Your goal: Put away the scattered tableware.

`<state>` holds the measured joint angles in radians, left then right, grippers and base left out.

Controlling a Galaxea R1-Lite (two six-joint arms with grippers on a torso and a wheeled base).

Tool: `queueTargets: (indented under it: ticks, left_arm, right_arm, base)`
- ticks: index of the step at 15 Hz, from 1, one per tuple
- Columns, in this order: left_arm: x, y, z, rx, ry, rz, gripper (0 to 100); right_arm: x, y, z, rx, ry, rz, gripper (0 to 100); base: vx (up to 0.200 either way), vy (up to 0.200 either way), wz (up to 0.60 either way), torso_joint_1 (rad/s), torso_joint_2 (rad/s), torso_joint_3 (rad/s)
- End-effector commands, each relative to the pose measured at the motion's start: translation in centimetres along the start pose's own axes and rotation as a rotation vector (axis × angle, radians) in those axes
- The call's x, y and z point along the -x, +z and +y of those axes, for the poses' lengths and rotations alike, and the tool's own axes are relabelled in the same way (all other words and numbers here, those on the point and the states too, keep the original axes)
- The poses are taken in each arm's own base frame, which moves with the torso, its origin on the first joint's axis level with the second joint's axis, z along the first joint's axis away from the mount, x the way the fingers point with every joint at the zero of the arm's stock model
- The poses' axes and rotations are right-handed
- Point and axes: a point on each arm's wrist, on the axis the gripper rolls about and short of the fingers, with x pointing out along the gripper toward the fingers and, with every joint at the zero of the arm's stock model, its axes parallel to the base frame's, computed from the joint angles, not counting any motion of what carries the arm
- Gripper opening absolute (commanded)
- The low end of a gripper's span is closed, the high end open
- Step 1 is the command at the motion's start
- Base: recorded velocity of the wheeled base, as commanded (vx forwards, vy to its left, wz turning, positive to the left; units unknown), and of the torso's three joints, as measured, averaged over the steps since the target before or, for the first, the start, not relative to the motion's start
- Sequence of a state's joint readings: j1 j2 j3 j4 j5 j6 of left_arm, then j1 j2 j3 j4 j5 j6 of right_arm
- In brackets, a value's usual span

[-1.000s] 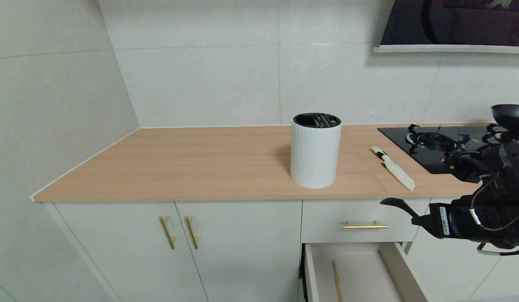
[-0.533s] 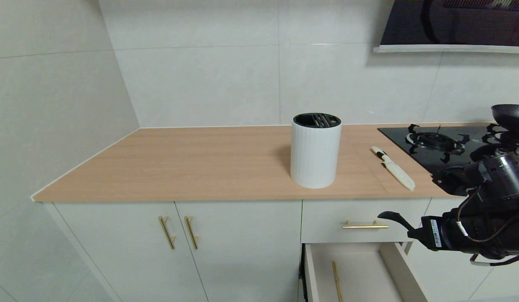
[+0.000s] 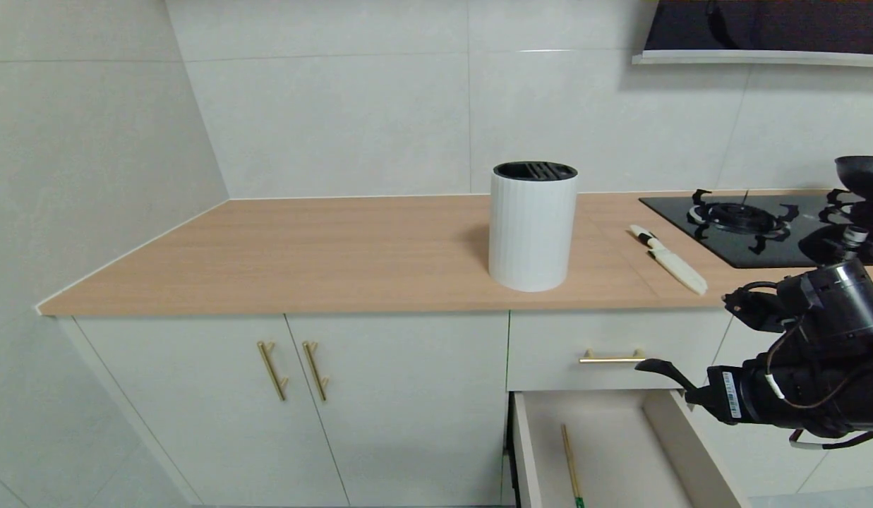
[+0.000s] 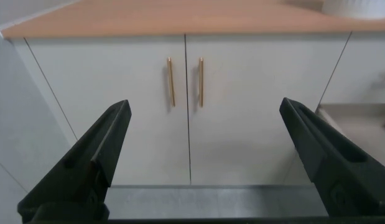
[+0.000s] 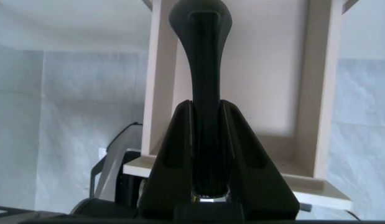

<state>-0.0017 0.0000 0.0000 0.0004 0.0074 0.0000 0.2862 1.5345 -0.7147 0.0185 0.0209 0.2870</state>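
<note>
My right gripper (image 3: 696, 395) hangs at the right, in front of the cabinets, shut on a black utensil (image 3: 658, 367) whose rounded end points left above the open drawer (image 3: 665, 437). In the right wrist view the gripper (image 5: 204, 158) clamps the black utensil (image 5: 200, 56) over the pale drawer (image 5: 160, 81). A wooden chopstick (image 3: 569, 462) lies inside the drawer. On the counter a cream-handled knife (image 3: 667, 259) lies beside a white cylindrical knife block (image 3: 533, 233). My left gripper (image 4: 204, 162) is open and faces the cabinet doors (image 4: 148, 124) low down.
A wooden counter (image 3: 323, 254) runs along the tiled wall. A black gas hob (image 3: 743, 222) with a dark pan (image 3: 863, 173) is at the back right. Above the open drawer is a shut drawer with a gold handle (image 3: 611, 358). Two gold door handles (image 3: 291, 368) are on the left.
My right gripper has gone down with the black utensil, closer to the open drawer. The head camera has shifted, so the whole counter now sits higher in the picture.
</note>
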Motion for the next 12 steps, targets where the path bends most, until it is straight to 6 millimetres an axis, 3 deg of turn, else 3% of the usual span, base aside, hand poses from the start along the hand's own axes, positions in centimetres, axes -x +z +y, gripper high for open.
queueTargets:
  ticks: [1,12]
  left_arm:
    - [0.00,0.00,0.00,0.000,0.000,0.000,100]
    - [0.00,0.00,0.00,0.000,0.000,0.000,100]
  right_arm:
    - [-0.11,-0.02,0.01,0.001,0.000,0.004,0]
    - [-0.18,-0.12,-0.02,0.002,-0.003,0.009,0]
  base:
    - [0.000,0.000,0.00,-0.198,0.50,0.300]
    - [0.000,0.000,0.00,-0.168,0.47,0.297]
